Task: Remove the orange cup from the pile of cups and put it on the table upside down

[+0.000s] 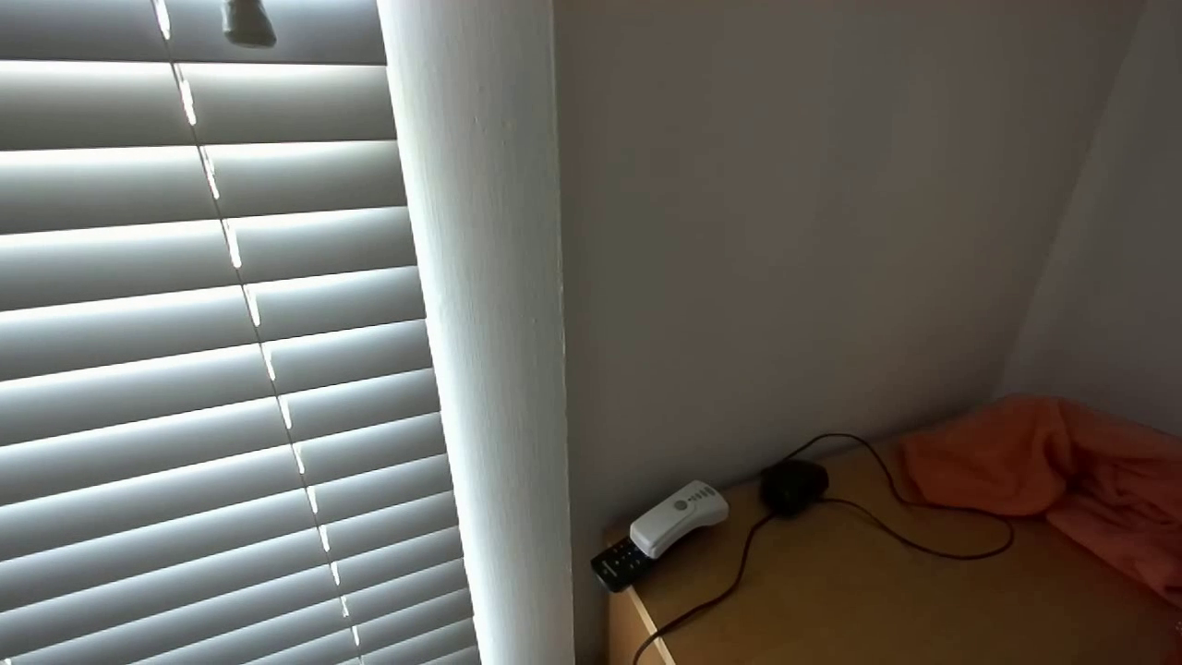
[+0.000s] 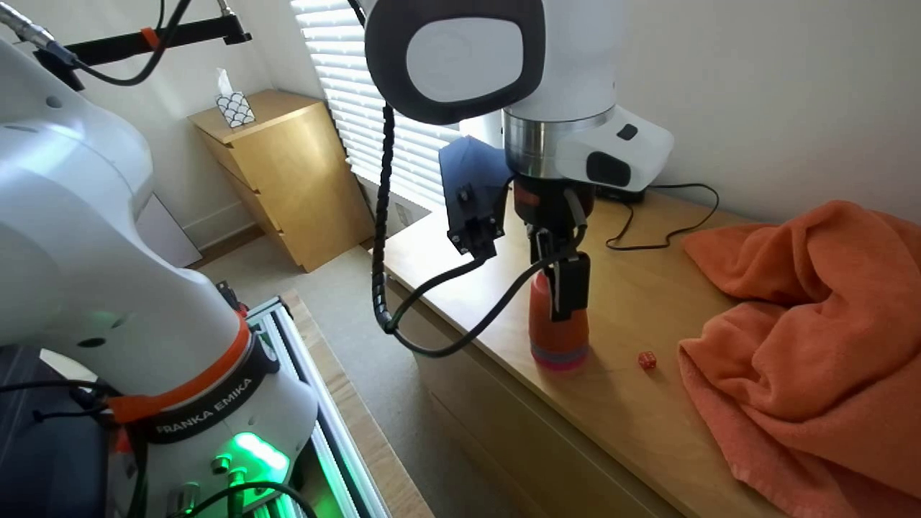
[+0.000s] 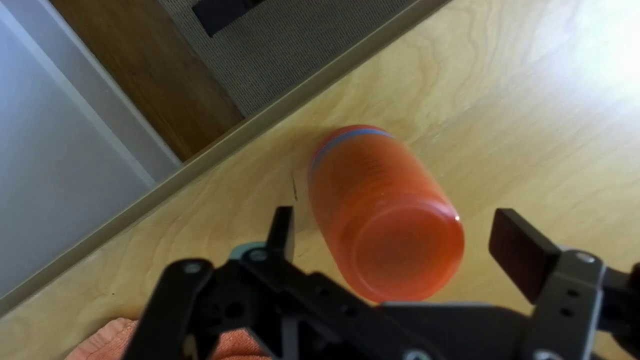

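Note:
A pile of nested cups stands upside down on the wooden table (image 2: pixel 626 309), near its edge. The orange cup (image 3: pixel 370 175) is outermost, with its closed base up; it also shows in an exterior view (image 2: pixel 550 334). A blue-grey band (image 2: pixel 560 355) and a pink-red rim (image 2: pixel 563 365) show below it, at the table. My gripper (image 3: pixel 395 217) points down over the pile and is open. In the wrist view its fingers lie on either side of the cup's base, with gaps. In an exterior view the gripper (image 2: pixel 560 306) partly hides the cup's upper part.
A crumpled orange towel (image 2: pixel 806 345) lies on the table beside a small red die (image 2: pixel 647 360). A dark cable (image 1: pixel 886 536) runs from a black object (image 1: pixel 792 487). A white remote (image 1: pixel 679 519) rests on a black one (image 1: pixel 621 563) at the table's corner. Window blinds (image 1: pixel 222 369) are nearby.

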